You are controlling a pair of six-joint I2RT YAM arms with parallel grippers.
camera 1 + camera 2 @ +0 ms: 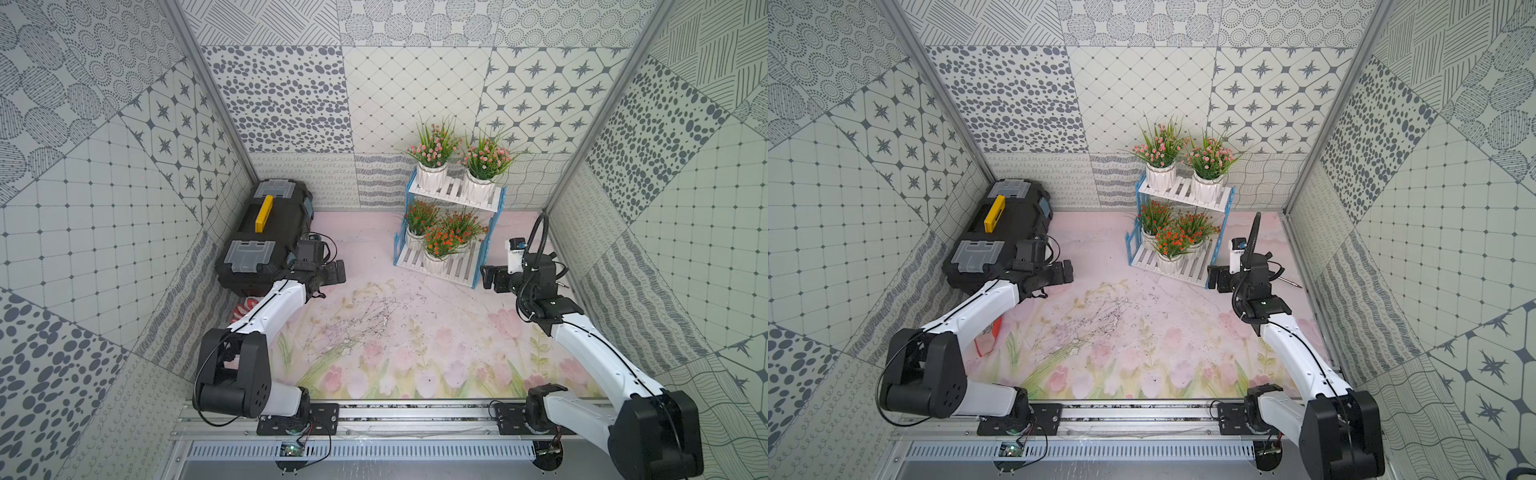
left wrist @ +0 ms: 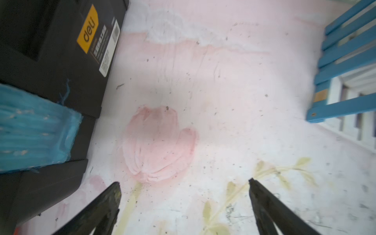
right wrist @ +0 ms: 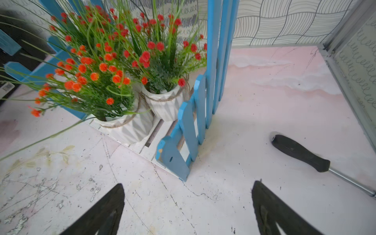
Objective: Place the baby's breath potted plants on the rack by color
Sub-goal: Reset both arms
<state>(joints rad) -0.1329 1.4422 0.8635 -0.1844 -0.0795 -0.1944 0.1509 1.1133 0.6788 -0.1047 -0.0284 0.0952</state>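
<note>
We record the rack point(image 3: 189, 126) as painted wood, its blue pickets matt and chipped at one corner, and the pots point(image 3: 130, 131) as matt white with rough twine point(image 3: 120, 125) round the rims. We note the toolbox point(image 1: 282, 224) as dull black plastic, the screwdriver point(image 3: 299, 152) as matt black grip on bright metal shaft, the tabletop point(image 3: 264, 105) as scuffed, cracked print.

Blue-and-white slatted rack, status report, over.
Left gripper, right gripper open, empty. Blue-and-white rack: two pink white-potted plants top, three orange-red plants bottom. Black-handled screwdriver lies aside.
</note>
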